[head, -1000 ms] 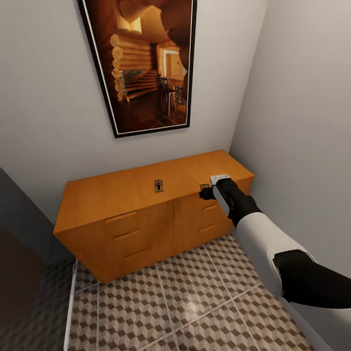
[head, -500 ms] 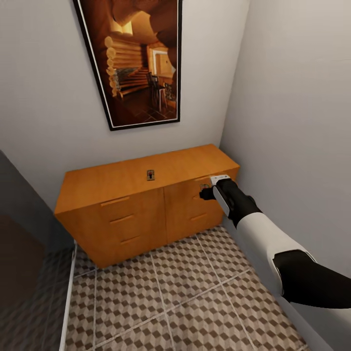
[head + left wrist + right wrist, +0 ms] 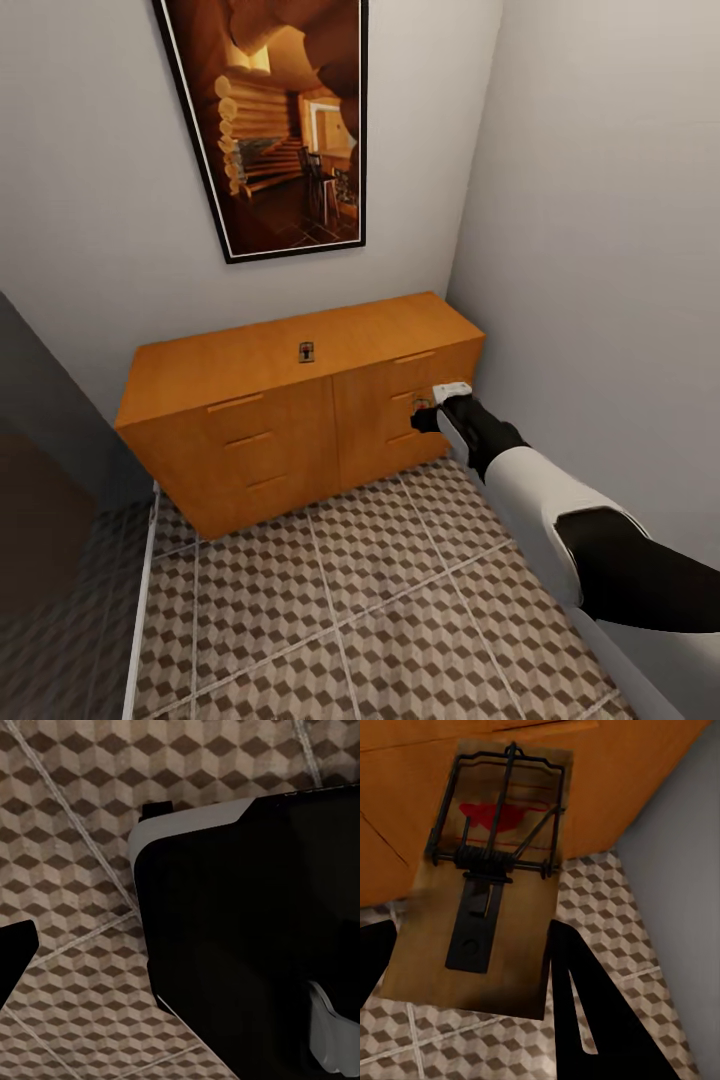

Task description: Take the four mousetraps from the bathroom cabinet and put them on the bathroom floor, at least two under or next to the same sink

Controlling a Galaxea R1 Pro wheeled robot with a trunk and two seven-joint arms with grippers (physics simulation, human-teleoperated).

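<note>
We hold one mousetrap [image 3: 484,881] clamped in our right gripper [image 3: 428,412], off the cabinet [image 3: 290,420] front (above the bathroom floor [image 3: 380,620]). Another mousetrap [image 3: 306,351] lies on the cabinet top. Left gripper: we cannot tell.

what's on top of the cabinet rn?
One mousetrap lies on the cabinet top, near the middle. The rest of the top looks bare. A second mousetrap is in the right end effector, off the top, in front of the drawers. Drawer contents are hidden.
</note>
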